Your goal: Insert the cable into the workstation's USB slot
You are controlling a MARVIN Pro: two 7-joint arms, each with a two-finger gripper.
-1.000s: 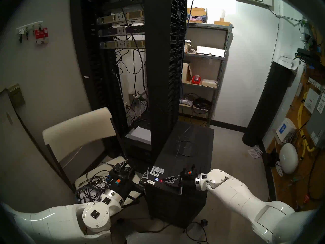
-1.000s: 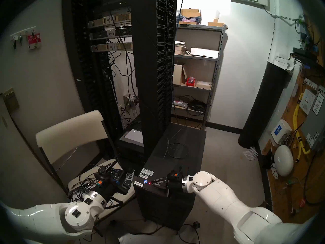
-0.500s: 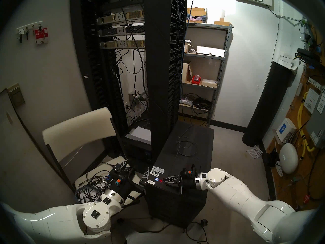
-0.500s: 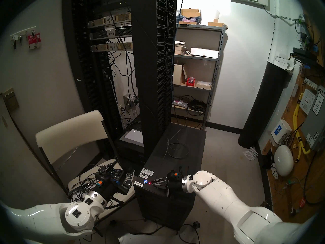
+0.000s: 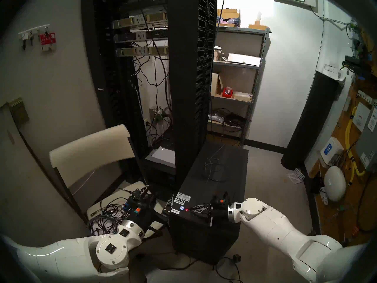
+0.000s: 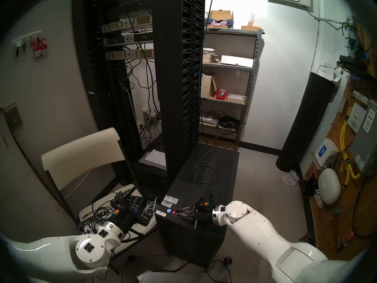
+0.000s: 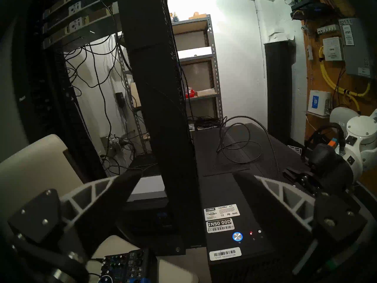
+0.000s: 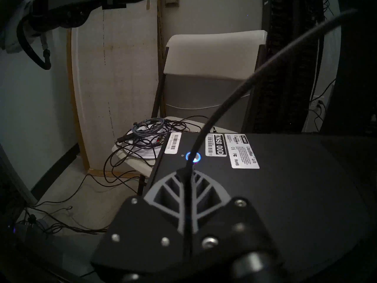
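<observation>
The workstation [image 5: 214, 186] is a black tower standing on the floor, with white stickers, a blue-lit button [image 7: 237, 236] and a red light [image 7: 251, 233] on its top near the front. The thin grey cable [image 5: 216, 170] lies looped on the rear of that top. One strand of the cable [image 8: 234, 96] arcs down into my right gripper [image 5: 190, 209], which is shut on it just right of the red light. The plug is hidden between the fingers. My left gripper [image 5: 156, 196] hangs open and empty at the tower's front left corner.
Left of the tower stands a white folding chair [image 5: 89, 145] carrying a heap of cords [image 5: 106, 217] and a small mixer [image 7: 126, 264]. The tall black server rack [image 5: 183, 92] rises right behind. A metal shelf [image 5: 236, 82] stands farther back. Loose cords cross the floor [image 8: 67, 211].
My right gripper has edged slightly to the right along the tower's top, still shut on the cable, and the loop behind it has shifted a little. The left arm has not moved.
</observation>
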